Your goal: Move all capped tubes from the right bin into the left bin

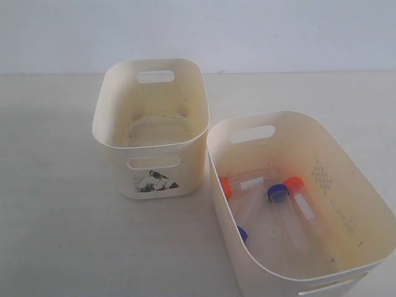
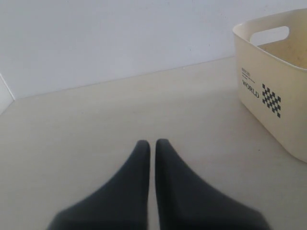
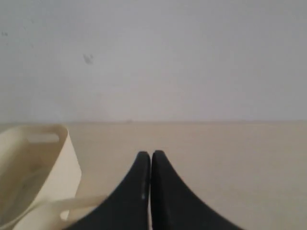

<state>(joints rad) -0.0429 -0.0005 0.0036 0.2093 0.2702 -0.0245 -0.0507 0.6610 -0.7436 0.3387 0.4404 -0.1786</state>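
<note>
All four capped tubes lie inside the right bin. The left bin stands just beside it on the counter. The left tool and right tool are clenched, grasping nothing. I would open the right tool, descend over the orange-capped tube away from the walls, and pinch across its body.

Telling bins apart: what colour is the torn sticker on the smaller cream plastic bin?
Torn sticker: black and white, clearest in exterior view.
</note>
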